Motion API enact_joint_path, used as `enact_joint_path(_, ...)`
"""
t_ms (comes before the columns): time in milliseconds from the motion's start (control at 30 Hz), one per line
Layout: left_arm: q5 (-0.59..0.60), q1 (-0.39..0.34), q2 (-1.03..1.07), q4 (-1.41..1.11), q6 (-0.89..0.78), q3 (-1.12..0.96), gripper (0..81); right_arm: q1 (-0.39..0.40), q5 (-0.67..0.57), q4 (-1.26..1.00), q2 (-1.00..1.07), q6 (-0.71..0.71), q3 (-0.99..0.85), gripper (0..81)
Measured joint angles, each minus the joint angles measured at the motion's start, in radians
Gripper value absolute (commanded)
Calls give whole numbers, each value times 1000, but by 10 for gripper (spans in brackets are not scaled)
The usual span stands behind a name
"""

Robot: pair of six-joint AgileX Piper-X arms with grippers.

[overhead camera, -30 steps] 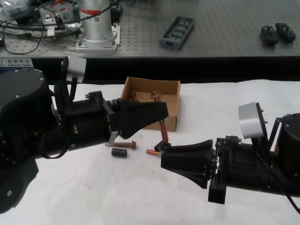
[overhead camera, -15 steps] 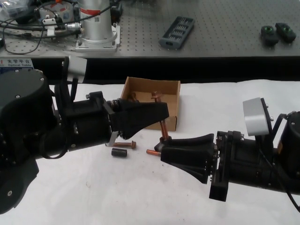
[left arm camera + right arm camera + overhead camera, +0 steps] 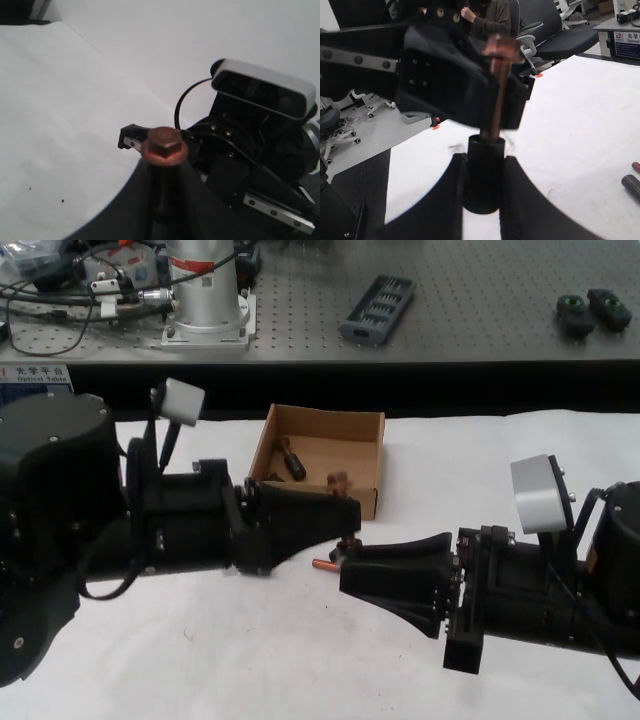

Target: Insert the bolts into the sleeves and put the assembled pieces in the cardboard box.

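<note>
- The left gripper (image 3: 165, 175) is matte black with smooth, wedge-shaped fingers. It pinches a copper-coloured bolt (image 3: 164, 146) by the shank, and the bolt's flanged hexagonal head stands clear of the fingertips.
- The right gripper (image 3: 484, 162) is also matte black. Its curved fingers are clamped on a short, smooth black cylinder, the sleeve (image 3: 484, 172).
- The bolt's slim shank runs straight into the open end of the sleeve. The head is well clear of the sleeve's rim.
- The two grippers meet tip to tip over the middle of the bench, just on the near side of the cardboard box (image 3: 322, 418).
- The box is plain brown card with an open top. Two small pieces with dark and copper parts lie inside.
- A white cloth (image 3: 250, 660), faintly creased, covers the bench.
- A loose bolt (image 3: 322, 564) shows its copper end on the cloth, just left of the right gripper's tip.
- On the far side sits a grey metal board (image 3: 460, 300) dotted with a regular grid of holes.
</note>
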Motion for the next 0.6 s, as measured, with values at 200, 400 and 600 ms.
enact_joint_path(200,7,0,0,7,81,0,6,2,2,0,0,1,0,51)
enact_joint_path(400,7,0,0,7,91,0,108,2,5,0,0,3,0,51)
enact_joint_path(600,-1,0,0,14,95,0,536,0,33,-16,0,6,-3,51)
